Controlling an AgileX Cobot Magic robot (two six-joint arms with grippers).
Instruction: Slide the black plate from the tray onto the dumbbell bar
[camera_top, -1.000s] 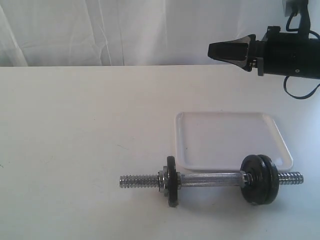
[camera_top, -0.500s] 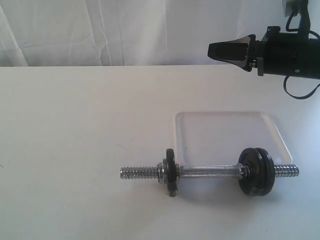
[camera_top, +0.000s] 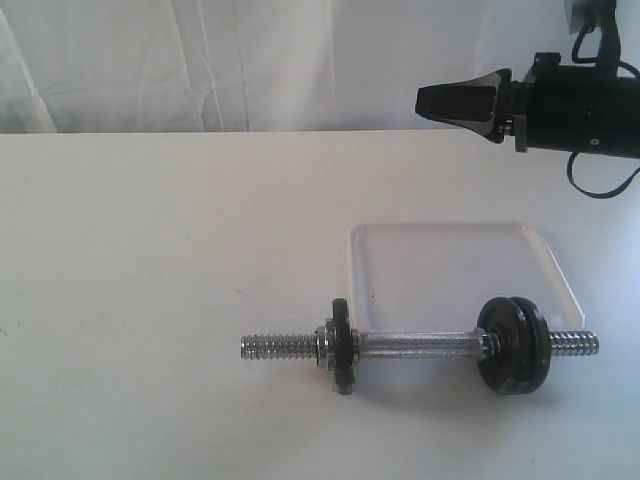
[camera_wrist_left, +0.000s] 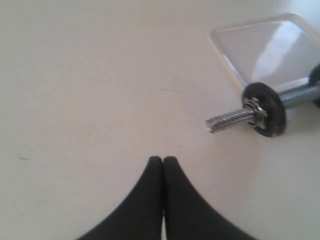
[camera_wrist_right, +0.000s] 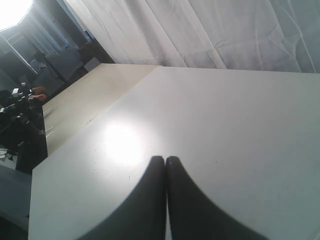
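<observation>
The dumbbell bar (camera_top: 415, 346) lies on the white table just in front of the tray (camera_top: 450, 228). A thin black plate (camera_top: 342, 345) sits on its left part behind a silver nut. Two thicker black plates (camera_top: 514, 344) sit together near its right end. The tray holds nothing. My right gripper (camera_top: 420, 100) hangs shut and empty, high above the table's back right. In the left wrist view my left gripper (camera_wrist_left: 163, 159) is shut and empty over bare table, well short of the bar's threaded end (camera_wrist_left: 227, 119), the thin plate (camera_wrist_left: 270, 102) and the tray (camera_wrist_left: 260, 45). The right wrist view shows my right gripper (camera_wrist_right: 165, 159) over bare tabletop.
A white curtain (camera_top: 250, 60) hangs behind the table. Bare white tabletop (camera_top: 150, 250) stretches across the left half. The right wrist view looks past the table's far corner to dark equipment (camera_wrist_right: 20, 115) beyond it.
The dumbbell has shifted a little toward the tray and now rests still. Only my left gripper has moved.
</observation>
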